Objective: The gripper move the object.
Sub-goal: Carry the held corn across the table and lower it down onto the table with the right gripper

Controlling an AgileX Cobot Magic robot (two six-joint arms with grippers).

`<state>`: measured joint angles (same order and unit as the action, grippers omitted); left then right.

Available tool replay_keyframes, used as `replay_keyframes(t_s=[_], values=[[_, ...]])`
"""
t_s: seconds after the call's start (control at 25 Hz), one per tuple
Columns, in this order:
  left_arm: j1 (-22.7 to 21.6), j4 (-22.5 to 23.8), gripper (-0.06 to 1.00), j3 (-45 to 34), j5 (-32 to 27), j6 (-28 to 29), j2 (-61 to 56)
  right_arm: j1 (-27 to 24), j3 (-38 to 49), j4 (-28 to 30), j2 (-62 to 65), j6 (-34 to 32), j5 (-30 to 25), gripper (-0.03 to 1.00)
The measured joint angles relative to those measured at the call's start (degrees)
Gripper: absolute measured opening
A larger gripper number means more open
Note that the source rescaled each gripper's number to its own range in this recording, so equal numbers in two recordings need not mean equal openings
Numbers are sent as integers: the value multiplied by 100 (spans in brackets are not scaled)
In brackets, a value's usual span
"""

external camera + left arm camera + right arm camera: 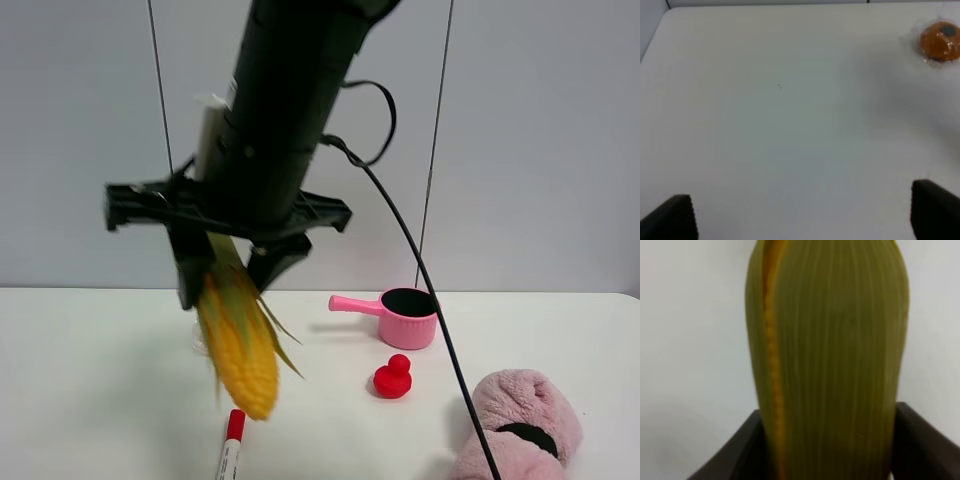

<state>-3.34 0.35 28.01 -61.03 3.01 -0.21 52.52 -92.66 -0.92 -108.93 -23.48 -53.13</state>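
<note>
Your right hand point(232, 268) grips the toy corn cob point(240, 345) by its husk end. The cob hangs tip down over the left-centre of the white worktop point(100, 400). Seen from the high camera, the two black fingers close on either side of the olive-green leaves just under the wide flat bracket. The yellow kernels point down towards the red cap of a white marker point(230, 445), which lies at the near edge. The cob looks slightly blurred and appears to hang clear of the worktop.

From the right wrist camera, the corn cob point(835, 365) fills the picture, its striped green husk split by a thin line of yellow. The fingers of the right hand point(827, 455) press against it on both sides.

A black cable point(420, 270) trails from the arm down to the near right. There it crosses in front of a pink plush toy point(520, 420). Farther back on the right stands a pink pan point(405, 315), handle pointing left, with a small red toy point(392, 378) just in front of it, well apart from the cob.

Your left hand point(802, 220) is spread wide over bare worktop and holds nothing. Only its two dark fingertips point(670, 220) show in its own camera. An orange ball in clear wrapping point(939, 41) sits well away from that hand.
</note>
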Motion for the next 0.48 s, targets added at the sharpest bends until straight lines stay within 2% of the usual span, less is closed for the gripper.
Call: replay_keyframes(t_s=[0.24,0.36,0.48], values=[[0,0,100,0,0,0,0,294,-952,-449,-849,-504,172,0],[0,0,100,0,0,0,0,394,-1195,-535,-1381,-1025,287,0],[0,0,100,0,0,0,0,421,-1244,-492,-1784,-1833,302,0]])
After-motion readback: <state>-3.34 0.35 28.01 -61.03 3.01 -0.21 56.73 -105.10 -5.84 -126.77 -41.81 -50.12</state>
